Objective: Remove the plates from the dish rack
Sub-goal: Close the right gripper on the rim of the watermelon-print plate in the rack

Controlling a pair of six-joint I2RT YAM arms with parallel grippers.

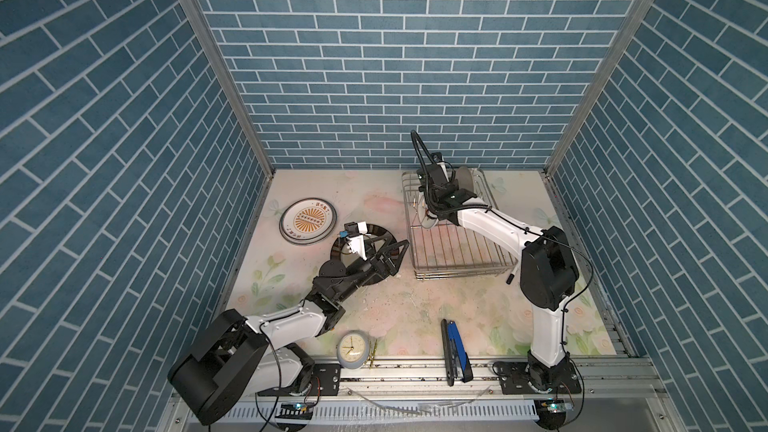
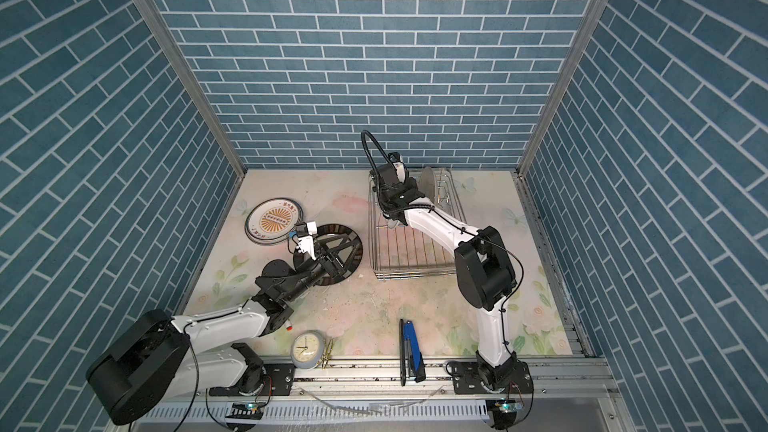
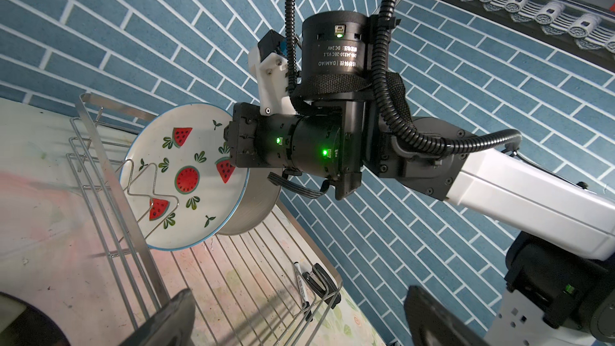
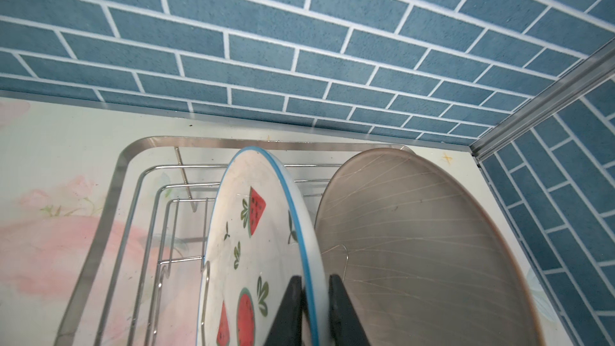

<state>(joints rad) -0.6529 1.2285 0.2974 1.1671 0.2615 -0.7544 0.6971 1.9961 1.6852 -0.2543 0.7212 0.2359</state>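
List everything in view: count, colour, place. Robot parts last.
silver wire dish rack: one, silver, far right of table.
white round watermelon-print plate: one, white with a blue rim, upright in the rack.
plain greyish round plate: one, grey, upright beside it.
cream round sunburst plate: at least one, cream and orange, flat at far left.
dark striped round plate: one, dark brown, flat under the left gripper.
small round clock: one, pale face, front edge.
blue-and-black hand tool: one, front edge.
black marker: one, rack's near corner.
left gripper: open.
right gripper: part open around the watermelon plate's rim.
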